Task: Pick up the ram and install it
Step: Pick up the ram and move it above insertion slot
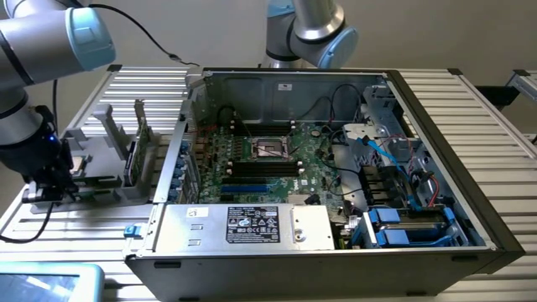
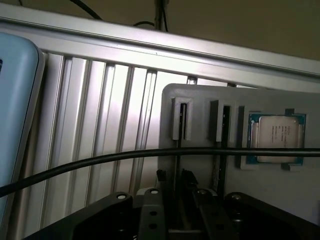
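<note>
**Exterior view.** Gripper (image 1: 49, 189): lower left of frame, low over the grey holder (image 1: 97, 171) on the counter (image 1: 495, 126), well apart from the open computer case (image 1: 436, 119).

**Wrist view.** Ram (image 2: 177, 157): apparently the thin dark edge in the holder's (image 2: 200, 100) groove, running under the gripper (image 2: 174, 177). I cannot tell whether the gripper is clamped.

**Handling judgement.** Stay centred and square on that edge, and keep the cable (image 2: 100, 159) free.

Soft even light, mild glare, faint shadows
</note>
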